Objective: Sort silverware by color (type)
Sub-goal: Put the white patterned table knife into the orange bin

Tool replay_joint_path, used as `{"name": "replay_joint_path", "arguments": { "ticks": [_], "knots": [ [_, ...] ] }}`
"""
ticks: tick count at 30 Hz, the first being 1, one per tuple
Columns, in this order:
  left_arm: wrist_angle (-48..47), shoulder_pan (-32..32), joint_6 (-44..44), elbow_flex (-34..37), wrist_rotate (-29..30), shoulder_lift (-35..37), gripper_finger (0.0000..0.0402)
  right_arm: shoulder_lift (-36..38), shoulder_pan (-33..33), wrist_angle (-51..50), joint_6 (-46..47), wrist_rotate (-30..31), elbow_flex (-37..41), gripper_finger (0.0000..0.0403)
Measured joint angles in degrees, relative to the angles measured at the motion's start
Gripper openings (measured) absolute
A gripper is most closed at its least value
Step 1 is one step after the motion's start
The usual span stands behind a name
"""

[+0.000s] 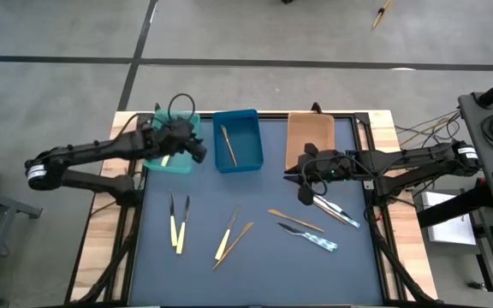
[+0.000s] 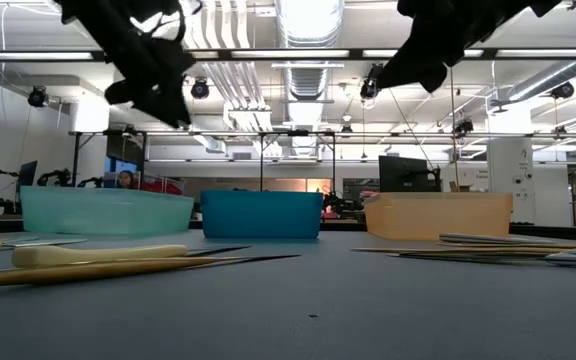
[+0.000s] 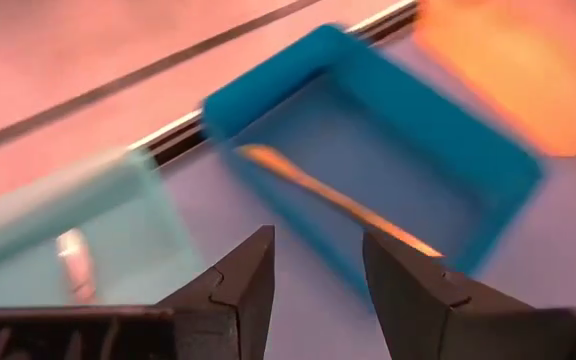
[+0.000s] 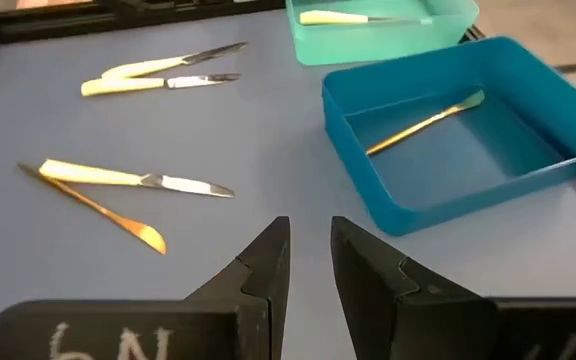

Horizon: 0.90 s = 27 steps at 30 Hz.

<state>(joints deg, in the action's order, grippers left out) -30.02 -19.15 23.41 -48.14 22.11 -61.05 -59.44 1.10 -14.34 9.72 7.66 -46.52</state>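
Observation:
My left gripper (image 1: 197, 151) hovers open over the gap between the teal tray (image 1: 163, 162) and the blue tray (image 1: 246, 128), nothing between its fingers (image 3: 253, 265). A cream-handled piece (image 3: 73, 262) lies in the teal tray and a wooden piece (image 1: 228, 145) in the blue tray. My right gripper (image 1: 298, 177) hangs in front of the orange tray (image 1: 309, 128), slightly open and holding nothing (image 4: 310, 228). On the mat lie two cream knives (image 1: 177, 224), a cream knife (image 1: 226, 234) beside a wooden piece (image 1: 234, 243), another wooden piece (image 1: 296, 220), a blue-handled piece (image 1: 311, 236) and silver pieces (image 1: 336, 210).
The three trays stand in a row along the mat's far edge (image 1: 272, 115). The dark mat (image 1: 255, 274) has free room toward its near edge. Wooden table borders (image 1: 101, 222) and cables (image 1: 418, 133) flank the mat.

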Motion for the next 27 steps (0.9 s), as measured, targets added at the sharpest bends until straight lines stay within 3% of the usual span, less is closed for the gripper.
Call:
{"name": "replay_joint_path", "arguments": {
  "ticks": [5, 11, 20, 27],
  "knots": [
    [6.5, 6.8, -2.2, 0.0, 0.8, -1.1, 0.0135, -0.2, 0.0, -2.4, 9.1, -0.1, 0.1, 0.0068],
    [11.4, 12.0, -4.8, 0.1, 4.5, -2.1, 0.0135, -1.4, 0.0, -15.6, 22.8, -0.1, 0.3, 0.0068],
    [14.1, 12.8, -7.9, 0.1, 4.6, -2.9, 0.0135, -1.9, 0.0, -32.1, 38.8, -1.2, 0.5, 0.0068],
    [14.2, 12.9, -9.1, 0.1, 4.6, -3.0, 0.0135, -4.7, 0.0, -36.9, 41.2, -3.2, 0.6, 0.0068]
  ]
}}
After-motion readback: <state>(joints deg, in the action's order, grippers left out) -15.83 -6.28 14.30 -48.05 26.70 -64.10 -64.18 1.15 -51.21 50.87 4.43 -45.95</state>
